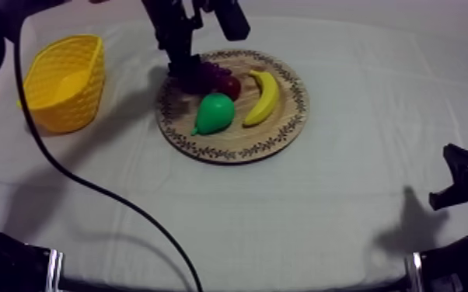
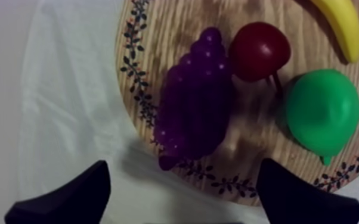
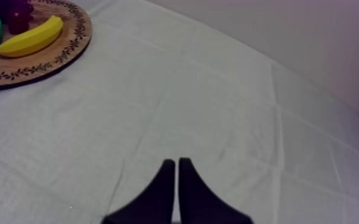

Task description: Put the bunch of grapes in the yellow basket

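Note:
The purple bunch of grapes (image 1: 211, 75) lies on the left part of the round wooden board (image 1: 237, 144), beside a small red fruit (image 1: 228, 87). My left gripper (image 1: 183, 70) hangs just above the board's left rim, over the grapes. In the left wrist view its fingers (image 2: 65, 199) stand wide apart, open, with the grapes (image 2: 194, 101) ahead of the gap and untouched. The yellow basket (image 1: 64, 81) sits left of the board. My right gripper (image 1: 459, 182) rests low at the right; its fingers (image 3: 177, 179) lie together as a narrow wedge, shut on nothing.
A green pear (image 1: 214, 113) and a banana (image 1: 263, 97) also lie on the board, right of the grapes. In the left wrist view the red fruit (image 2: 259, 50) touches the grapes' side, and the pear (image 2: 322, 110) is just beyond it. Bare cloth separates board and basket.

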Available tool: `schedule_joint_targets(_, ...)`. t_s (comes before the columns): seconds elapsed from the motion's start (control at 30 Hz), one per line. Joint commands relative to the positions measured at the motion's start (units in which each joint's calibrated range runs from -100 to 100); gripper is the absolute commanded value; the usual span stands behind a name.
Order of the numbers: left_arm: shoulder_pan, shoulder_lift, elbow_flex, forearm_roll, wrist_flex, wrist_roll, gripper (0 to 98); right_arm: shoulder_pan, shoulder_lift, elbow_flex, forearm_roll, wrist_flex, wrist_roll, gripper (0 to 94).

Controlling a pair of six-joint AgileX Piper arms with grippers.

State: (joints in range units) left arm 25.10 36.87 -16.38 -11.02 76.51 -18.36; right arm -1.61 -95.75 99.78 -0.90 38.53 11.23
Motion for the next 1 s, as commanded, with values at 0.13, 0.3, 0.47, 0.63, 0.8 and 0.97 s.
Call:
schedule_joint_targets(0.13,-0.47,5.09,-3.87,0.77,1.49,-1.02,95.3,0.0,0.0,0.0,-0.01,0.02,0.03,0.3)
schedule_joint_targets(0.3,-0.57,8.97,-7.48,1.01,1.89,-1.56,95.5,0.0,0.0,0.0,-0.01,0.02,0.03,0.3)
schedule_joint_targets(0.47,-0.7,13.2,-11.43,1.05,2.69,-1.72,94.8,0.0,0.0,0.0,-0.01,0.02,0.03,0.3)
schedule_joint_targets(0.63,-0.66,17.33,-15.88,0.87,4.69,-1.71,94.3,0.0,0.0,0.0,-0.01,0.02,0.03,0.3)
schedule_joint_targets(0.8,-0.55,20.35,-19.32,0.84,6.24,-1.84,93.2,0.0,0.0,0.0,-0.01,0.02,0.03,0.3)
schedule_joint_targets(0.97,-0.42,22.05,-21.12,0.61,7.11,-1.83,85.7,0.0,0.0,0.0,-0.01,0.02,0.03,0.3)
